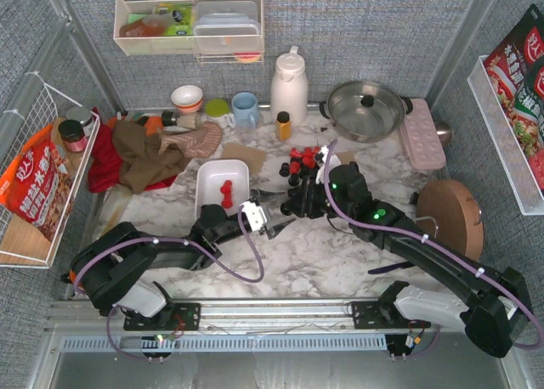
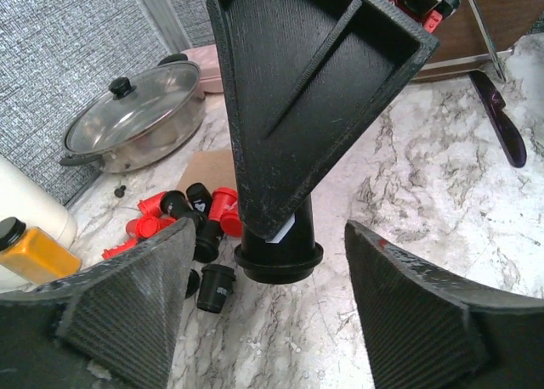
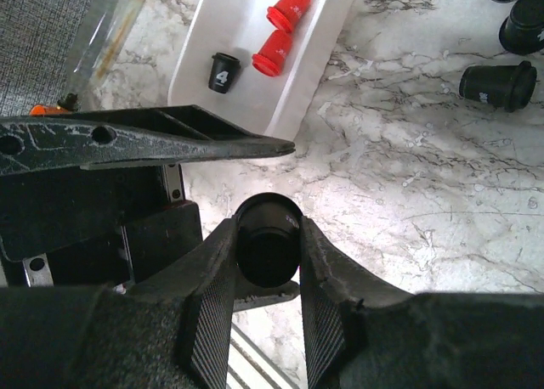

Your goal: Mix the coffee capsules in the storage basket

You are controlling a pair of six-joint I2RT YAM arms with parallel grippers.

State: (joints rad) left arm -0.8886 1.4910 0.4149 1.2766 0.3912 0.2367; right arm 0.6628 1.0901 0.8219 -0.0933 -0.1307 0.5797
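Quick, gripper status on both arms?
Left gripper: open, holding nothing.
Right gripper: closed on a black capsule.

Left arm (image 1: 144, 257) reaches forward, well above the table, with the left gripper (image 2: 270, 236) spread wide. Right arm (image 1: 425, 240) stretches in toward the left. Right gripper (image 3: 266, 232) is clamped on a black capsule (image 3: 267, 257), tip sitting between the left fingers (image 2: 127, 304).

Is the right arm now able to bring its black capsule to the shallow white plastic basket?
Probably not in a straight line. The right tool, shut on the small black tapered capsule, points at the shallow white plastic basket, but the open left tool lies between them. Passing above it looks possible.
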